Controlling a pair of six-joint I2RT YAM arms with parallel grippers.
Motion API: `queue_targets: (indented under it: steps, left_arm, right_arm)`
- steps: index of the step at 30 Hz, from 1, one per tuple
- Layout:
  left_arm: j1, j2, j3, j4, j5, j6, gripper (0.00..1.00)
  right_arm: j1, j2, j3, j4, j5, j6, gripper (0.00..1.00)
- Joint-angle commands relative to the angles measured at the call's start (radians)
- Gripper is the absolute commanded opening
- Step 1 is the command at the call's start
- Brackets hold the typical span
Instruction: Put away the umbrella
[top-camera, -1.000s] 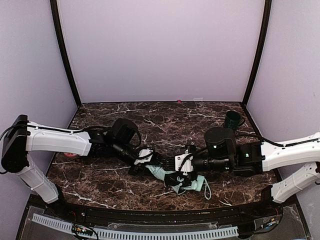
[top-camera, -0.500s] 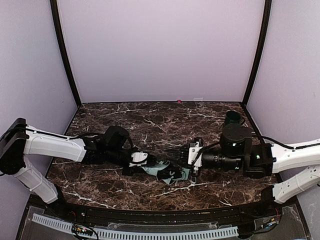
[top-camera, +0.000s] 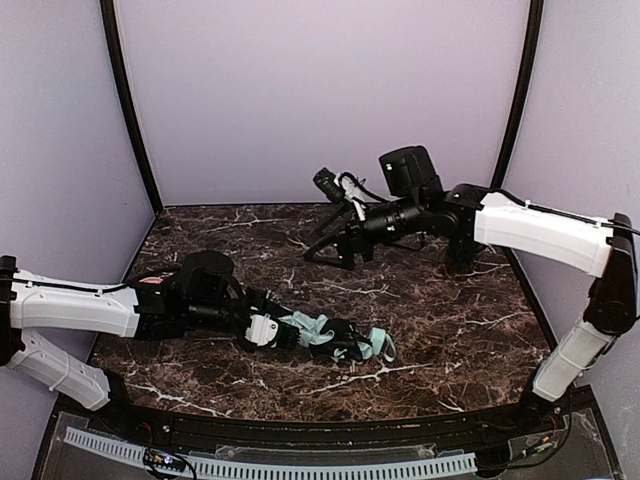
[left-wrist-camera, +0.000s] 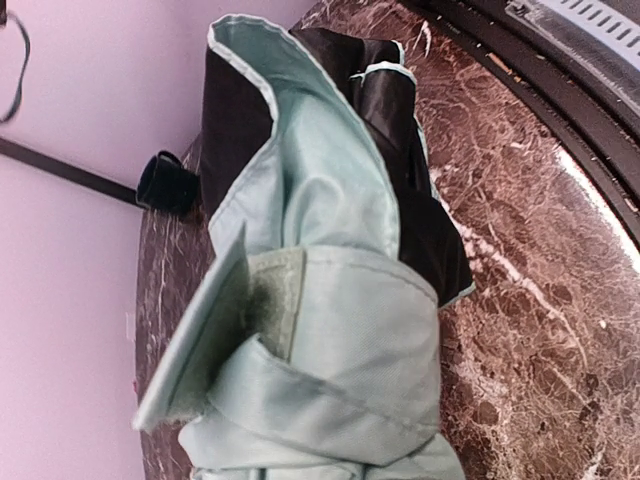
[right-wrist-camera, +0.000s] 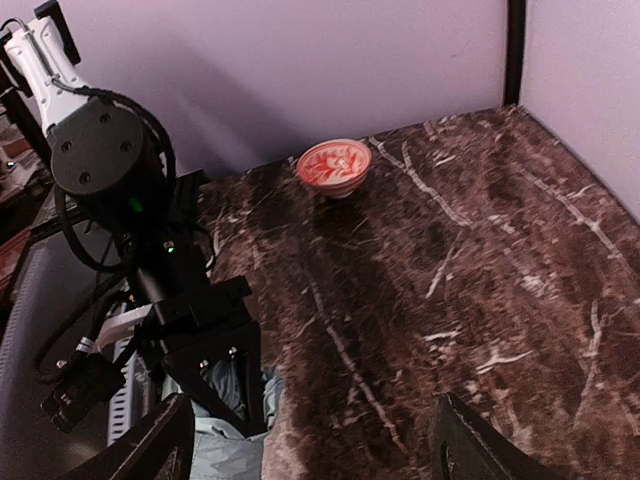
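The umbrella (top-camera: 325, 335) is held folded above the marble table (top-camera: 440, 320) near the front middle, a bundle of pale mint fabric with black lining and a mint strap loop (top-camera: 385, 346) at its right end. My left gripper (top-camera: 272, 331) is shut on its left end. The left wrist view is filled by the umbrella (left-wrist-camera: 330, 300), so those fingers are hidden there. The right wrist view shows the left gripper (right-wrist-camera: 222, 395) clamped over mint fabric (right-wrist-camera: 225, 452). My right gripper (top-camera: 322, 246) hangs open, high above the back middle of the table, with only bare marble between its fingers (right-wrist-camera: 165, 445).
A dark green mug (left-wrist-camera: 165, 185) stands at the back right corner. A red-and-white patterned bowl (right-wrist-camera: 333, 165) sits near the left wall. Purple walls with black corner posts (top-camera: 130, 110) enclose the table, and a black rim (top-camera: 320, 425) runs along its front edge.
My right gripper let go of the umbrella, opened wide and swung up and back. The left arm drew the umbrella slightly left.
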Motion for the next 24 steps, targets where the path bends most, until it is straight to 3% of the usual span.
queue_targets:
  steps: [1, 10, 16, 24]
  left_arm:
    - [-0.035, -0.097, 0.033, -0.042, 0.043, 0.15, 0.0]
    - [-0.043, -0.131, 0.042, -0.077, 0.012, 0.203, 0.0]
    - [-0.049, -0.138, 0.048, -0.074, 0.02, 0.205, 0.0]
    - [-0.05, -0.142, 0.044, -0.068, 0.013, 0.204, 0.0]
  right_arm:
    - [-0.004, 0.082, 0.135, -0.387, -0.336, -0.094, 0.8]
    - [0.098, 0.182, 0.166, -0.473, -0.356, -0.118, 0.76]
    - [0.152, 0.263, 0.205, -0.448, -0.289, -0.065, 0.77]
    - [0.207, 0.318, 0.253, -0.53, -0.224, -0.138, 0.73]
